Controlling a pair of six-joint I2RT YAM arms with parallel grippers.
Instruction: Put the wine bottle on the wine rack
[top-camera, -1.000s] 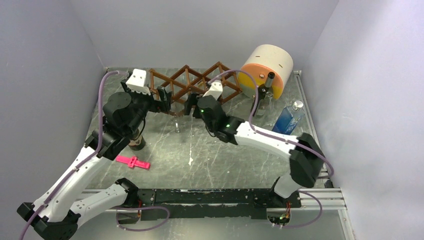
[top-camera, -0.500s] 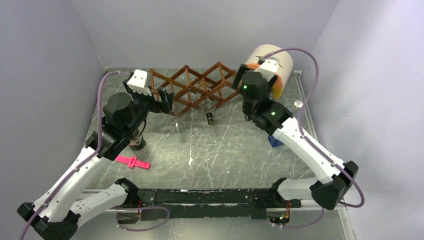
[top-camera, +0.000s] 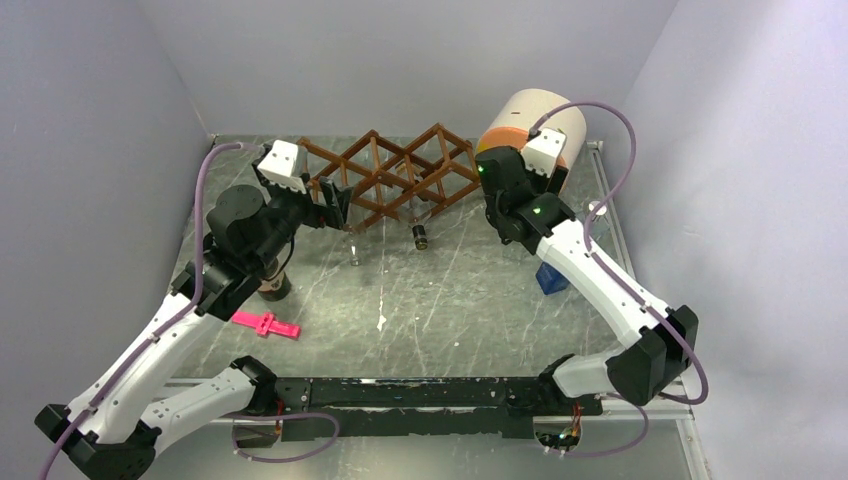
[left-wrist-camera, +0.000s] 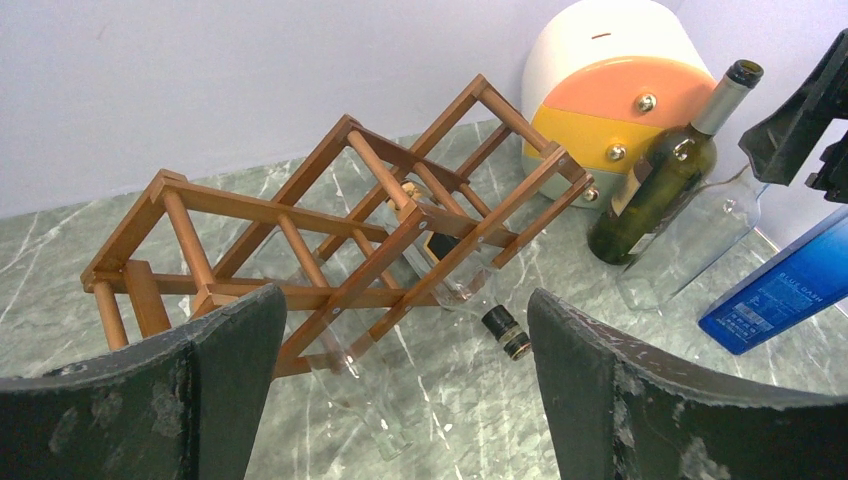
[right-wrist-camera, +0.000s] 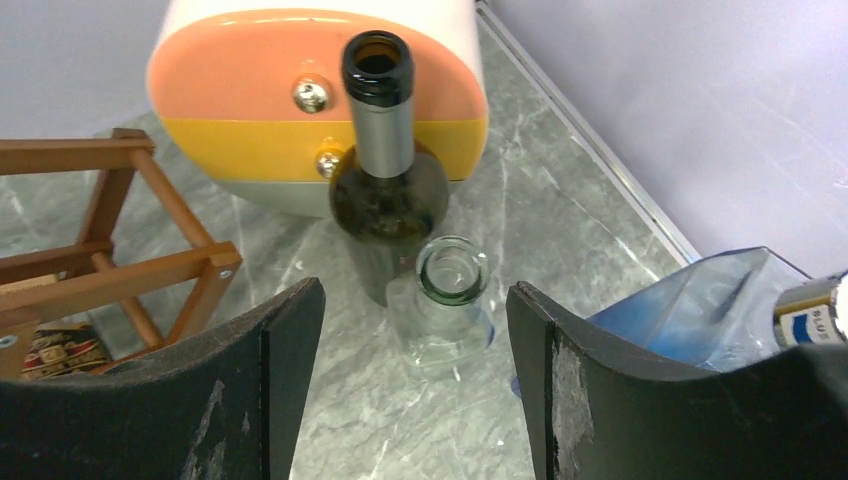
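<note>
The reddish-brown lattice wine rack (top-camera: 385, 180) stands at the back middle of the table; it also shows in the left wrist view (left-wrist-camera: 330, 230) and in the right wrist view (right-wrist-camera: 110, 265). A dark green wine bottle (right-wrist-camera: 388, 200) stands upright in front of the cylinder, also in the left wrist view (left-wrist-camera: 660, 180); my right arm hides it in the top view. My right gripper (right-wrist-camera: 412, 290) is open and empty, just short of it, and shows from above (top-camera: 497, 178). My left gripper (left-wrist-camera: 405, 300) is open and empty at the rack's left end (top-camera: 335, 205).
A cream, orange and yellow cylinder (top-camera: 530, 125) lies at the back right. A clear bottle (right-wrist-camera: 450, 300) stands in front of the wine bottle. A blue bottle (top-camera: 552, 275) stands to the right. Two clear bottles (left-wrist-camera: 350, 390) (left-wrist-camera: 470, 290) lie in the rack. A pink clip (top-camera: 266, 324) lies front left.
My right arm has left the rack and swung right to the standing bottles by the cylinder, open and empty. A black-capped clear bottle stays in the rack. My left arm has barely moved.
</note>
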